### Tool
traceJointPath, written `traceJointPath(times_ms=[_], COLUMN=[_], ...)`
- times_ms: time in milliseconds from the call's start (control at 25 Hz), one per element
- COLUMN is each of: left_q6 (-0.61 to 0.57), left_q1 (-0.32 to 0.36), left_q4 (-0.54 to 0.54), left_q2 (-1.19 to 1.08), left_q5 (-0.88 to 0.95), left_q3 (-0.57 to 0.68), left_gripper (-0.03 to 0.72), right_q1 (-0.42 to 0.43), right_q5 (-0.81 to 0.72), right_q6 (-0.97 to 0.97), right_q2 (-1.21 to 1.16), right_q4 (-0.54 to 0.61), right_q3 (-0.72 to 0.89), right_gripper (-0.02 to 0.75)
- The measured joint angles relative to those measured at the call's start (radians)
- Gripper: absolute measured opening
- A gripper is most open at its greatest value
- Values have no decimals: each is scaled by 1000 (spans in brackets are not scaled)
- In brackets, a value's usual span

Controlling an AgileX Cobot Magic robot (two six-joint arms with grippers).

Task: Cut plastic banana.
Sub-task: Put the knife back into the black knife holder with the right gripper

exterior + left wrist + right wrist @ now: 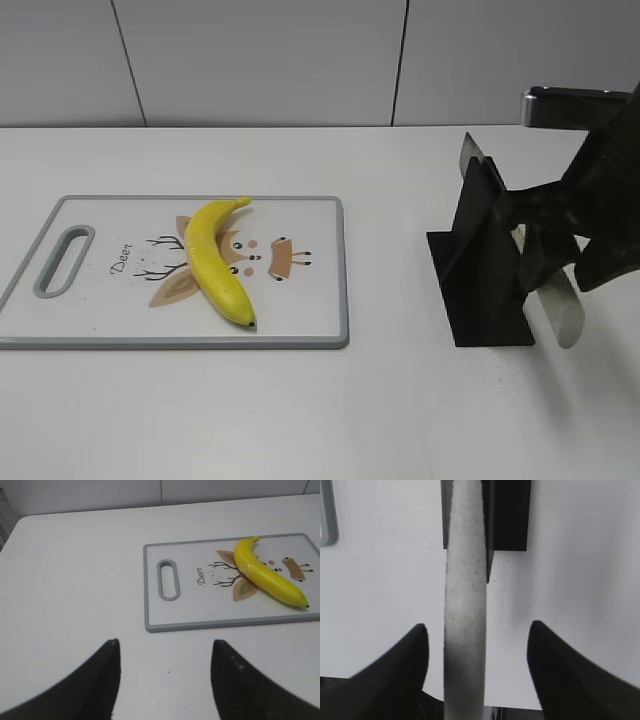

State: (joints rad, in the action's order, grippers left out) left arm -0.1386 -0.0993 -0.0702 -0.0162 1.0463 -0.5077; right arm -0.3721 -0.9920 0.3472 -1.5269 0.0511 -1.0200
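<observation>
Banana (218, 262) is seen lying flat on the cutting board (320, 300), across the printed deer picture, with its stem end pointing to the far edge and its dark tip near the front edge. The board is placed on the left part of the white tabletop (300, 420), with its handle hole at the left end.

The left hand (165, 680) is held above bare tabletop, near the handle end of the board but apart from it. Its two dark fingers (95, 680) are spread wide, and nothing is held or touched by them.

The right hand (475, 672) is found at the black knife stand (480, 260) on the right side, well apart from the board. A pale grey knife handle (465, 605) is seen running between its fingers (395, 670) in the right wrist view. The fingers are spread apart, with a clear gap on each side of the handle, so the handle is not clamped. Whether the handle is touched deeper in the hand cannot be told.
</observation>
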Motion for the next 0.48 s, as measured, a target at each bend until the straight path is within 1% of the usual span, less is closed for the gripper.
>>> traceJointPath(times_ms=[80, 160, 360, 480], left_q6=[0, 0, 0, 0], left_q1=[0, 0, 0, 0], left_q4=[0, 0, 0, 0], left_q2=[0, 0, 0, 0], left_q5=[0, 0, 0, 0], left_q3=[0, 0, 0, 0], left_gripper=[548, 548, 548, 548], right_q1=[0, 0, 0, 0], right_q5=[1, 3, -23, -75], right_q6=[-5, -7, -55, -145], right_q2=[0, 0, 31, 109], right_q4=[1, 1, 4, 8], right_q3=[0, 0, -18, -20], right_gripper=[545, 576, 584, 584])
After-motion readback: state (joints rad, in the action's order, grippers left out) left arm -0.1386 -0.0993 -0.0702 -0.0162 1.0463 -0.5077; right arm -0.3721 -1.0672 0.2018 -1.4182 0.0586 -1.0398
